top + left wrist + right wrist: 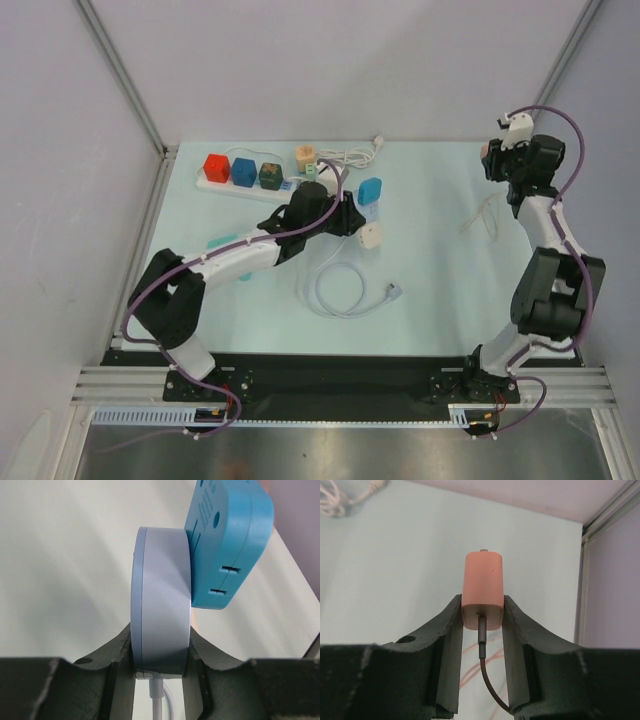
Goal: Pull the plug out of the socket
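Note:
A white power strip point(228, 186) lies at the back left with red point(215, 166), blue point(244, 170) and dark green point(270, 175) plugs in it, and a cream one behind its right end. My left gripper point(360, 228) point(161, 635) is shut on a pale outlet block point(162, 600) point(371, 237), clear of the strip, its white cable point(335, 285) coiled on the table. A light blue adapter point(230, 540) point(370, 190) touches the block's side. My right gripper point(492, 158) point(482, 605) is shut on a salmon plug point(483, 587), held up at the far right, with a dark cable point(492, 680) hanging from it.
A bundled white cable point(350, 155) lies behind the strip. A thin pinkish cable point(485, 215) trails on the table under the right arm. Frame posts and walls stand close at both sides. The white cable's connector end point(393, 292) lies mid-table.

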You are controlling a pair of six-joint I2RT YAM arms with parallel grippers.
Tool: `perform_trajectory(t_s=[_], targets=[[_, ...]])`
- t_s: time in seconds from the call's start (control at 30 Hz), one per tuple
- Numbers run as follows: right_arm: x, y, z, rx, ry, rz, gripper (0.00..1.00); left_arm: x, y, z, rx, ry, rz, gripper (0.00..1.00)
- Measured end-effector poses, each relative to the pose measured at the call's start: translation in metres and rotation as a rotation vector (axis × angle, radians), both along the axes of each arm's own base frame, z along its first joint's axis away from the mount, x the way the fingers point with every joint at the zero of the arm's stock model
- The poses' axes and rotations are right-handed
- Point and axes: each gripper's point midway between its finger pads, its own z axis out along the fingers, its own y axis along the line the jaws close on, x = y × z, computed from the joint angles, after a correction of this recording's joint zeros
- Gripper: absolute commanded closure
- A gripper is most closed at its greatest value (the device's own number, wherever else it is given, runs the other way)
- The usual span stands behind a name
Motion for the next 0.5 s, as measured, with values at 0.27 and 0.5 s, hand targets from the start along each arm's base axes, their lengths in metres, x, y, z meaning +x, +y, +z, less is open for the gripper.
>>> perform_trajectory(t_s=[0.27, 0.5], targets=[[0.034, -0.012, -0.124, -0.018, 0.219, -0.006, 1.00, -0.019, 0.004, 0.005, -0.022, -0.010, -0.057, 1.00], [0.035, -0.018, -0.165, -0.044, 0.290, -0.019, 0.93, -0.025, 0.005, -0.004, -0.036, 0.001, -0.082, 1.00]])
